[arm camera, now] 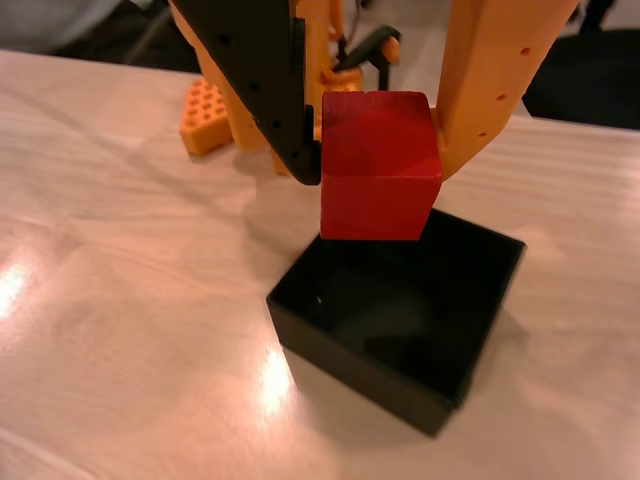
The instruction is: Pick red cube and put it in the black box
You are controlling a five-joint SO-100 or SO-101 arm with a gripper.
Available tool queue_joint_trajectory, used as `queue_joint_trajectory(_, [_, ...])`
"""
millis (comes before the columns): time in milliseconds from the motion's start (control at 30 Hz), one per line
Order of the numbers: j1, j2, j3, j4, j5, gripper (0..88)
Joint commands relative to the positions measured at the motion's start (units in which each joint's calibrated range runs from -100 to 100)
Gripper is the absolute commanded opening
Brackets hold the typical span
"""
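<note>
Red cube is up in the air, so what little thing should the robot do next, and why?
Probably open the gripper and let go. The cube is held between the fingers, above the far edge of the open black box. A small nudge toward the box's middle first might be safer, since the cube hangs near the rim.

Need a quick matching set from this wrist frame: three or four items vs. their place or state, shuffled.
Things:
1. red cube
2. black box
3. orange block
4. black finger

Places or states:
A. open and empty, on the table
B. held between the fingers, above the box
C. pressed to the cube's left side
D. on the table, far left behind the arm

Pairs: 1-B, 2-A, 3-D, 4-C
</note>
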Motion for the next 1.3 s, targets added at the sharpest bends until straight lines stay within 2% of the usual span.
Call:
queue_joint_trajectory(0, [-4.0, -2.1, -0.7, -4.5, -0.9, 3.6])
queue_joint_trajectory(533, [-5.3, -2.4, 2.4, -4.1, -1.3, 3.9])
queue_joint_trajectory(833, [-5.3, -2.5, 2.5, -4.0, -2.7, 26.9])
queue_joint_trajectory(1100, [-2.5, -3.1, -0.2, -3.7, -3.3, 28.1])
queue_joint_trajectory(1267, [1.3, -3.1, -12.5, 5.2, -3.3, 27.8])
